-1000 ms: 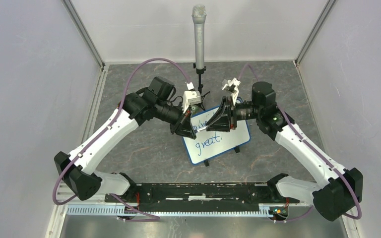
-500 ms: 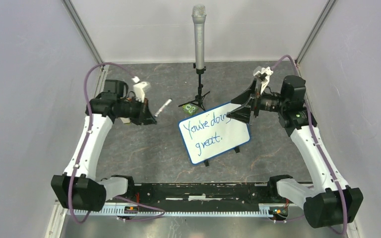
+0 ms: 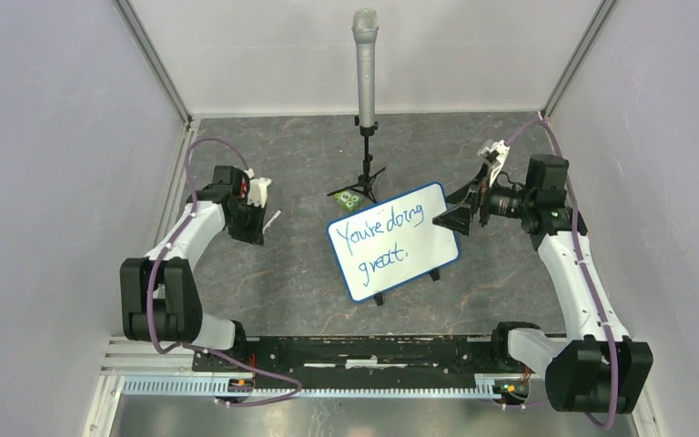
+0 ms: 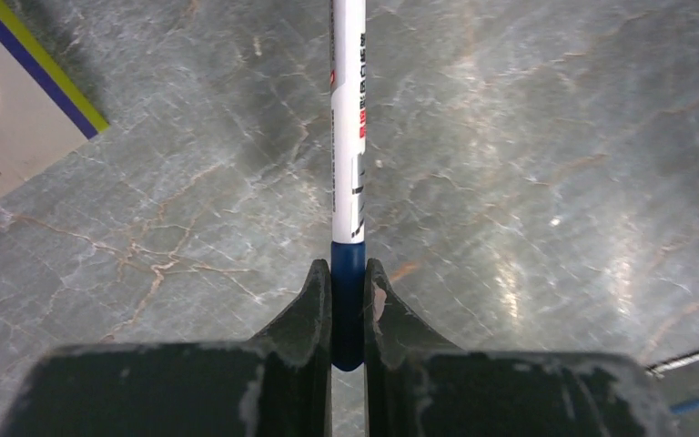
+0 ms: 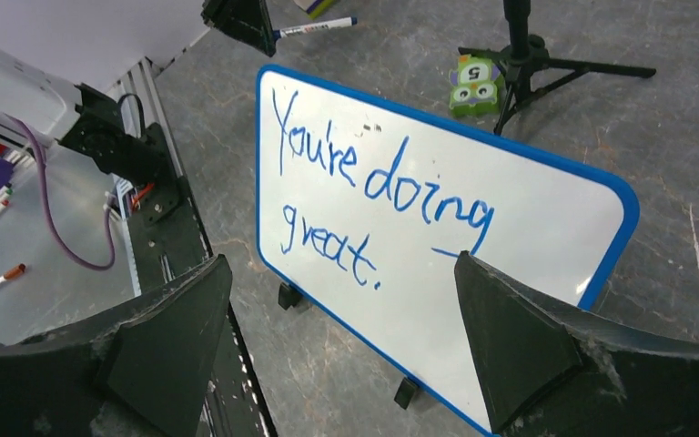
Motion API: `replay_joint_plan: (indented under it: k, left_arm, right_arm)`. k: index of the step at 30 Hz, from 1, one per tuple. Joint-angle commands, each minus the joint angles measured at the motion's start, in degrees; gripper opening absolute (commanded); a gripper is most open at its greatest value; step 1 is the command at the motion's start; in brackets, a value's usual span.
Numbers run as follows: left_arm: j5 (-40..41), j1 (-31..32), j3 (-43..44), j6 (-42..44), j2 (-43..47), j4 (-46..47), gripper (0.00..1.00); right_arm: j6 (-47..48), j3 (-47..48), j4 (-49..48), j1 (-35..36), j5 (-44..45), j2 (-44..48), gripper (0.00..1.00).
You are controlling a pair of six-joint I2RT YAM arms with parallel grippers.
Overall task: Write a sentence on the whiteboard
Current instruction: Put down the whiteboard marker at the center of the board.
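A dark grey marbled surface (image 3: pixel 273 273) sits between pale walls. Near its middle stands the whiteboard (image 3: pixel 432 259), white with a blue rim. The sentence (image 3: pixel 384 239), in blue, reads "You're doing great." on two lines. Behind it are a microphone (image 3: pixel 365 64) and a small green block (image 3: pixel 349 198). The left hand (image 4: pixel 348 273), well to the left, pinches a marker (image 4: pixel 348 137). The right hand (image 3: pixel 460 209), spread wide, is beside the board's far right corner.

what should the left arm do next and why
Probably lower the marker to the table and part the jaws of the left gripper: the sentence on the whiteboard reads complete, ending in a full stop, and the right gripper stands open, not gripping it.
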State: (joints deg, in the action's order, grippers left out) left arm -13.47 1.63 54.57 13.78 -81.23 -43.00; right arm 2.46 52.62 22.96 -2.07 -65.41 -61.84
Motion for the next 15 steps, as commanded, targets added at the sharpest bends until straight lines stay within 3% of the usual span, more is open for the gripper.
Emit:
replay_joint_plan:
  k: [1,15]
  left_arm:
    - [5.6,0.0,-2.1,6.2,-2.0,7.0,0.13]
    - [6.3,-0.2,-4.2,10.7,-9.7,7.1,0.31]
  right_arm:
    - [9.5,1.5,7.5,-0.7,1.3,-1.2,0.98]
    - [19.2,3.1,16.8,-1.9,3.8,-2.9,0.98]
